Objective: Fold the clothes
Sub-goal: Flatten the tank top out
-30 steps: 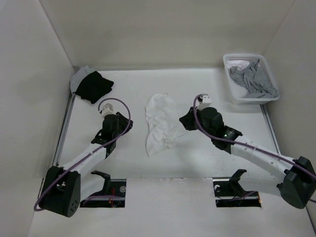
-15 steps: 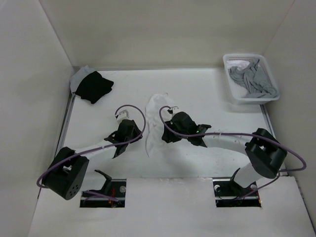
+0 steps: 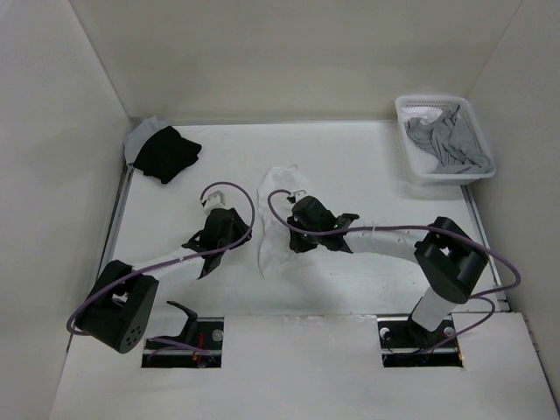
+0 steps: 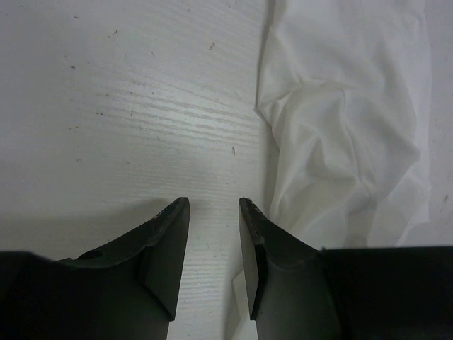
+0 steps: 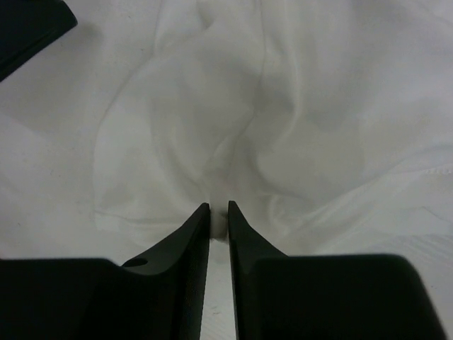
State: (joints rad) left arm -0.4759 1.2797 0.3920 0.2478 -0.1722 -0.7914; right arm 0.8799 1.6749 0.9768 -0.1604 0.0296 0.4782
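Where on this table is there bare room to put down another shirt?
Bare table runs along the far side between the black cloth and the basket. The centre is crowded: left gripper beside the white garment, right gripper on it.

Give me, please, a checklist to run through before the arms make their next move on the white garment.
1. Left gripper open: ok, jaws apart over bare table.
2. Left gripper on the white garment: not ok, its edge lies beside the jaws, not between them.
3. Right gripper above the garment: ok.
4. Right gripper pinching fabric: cannot tell, jaws nearly together.
5. Garment spread flat: not ok, crumpled.
6. White basket away from both arms: ok.
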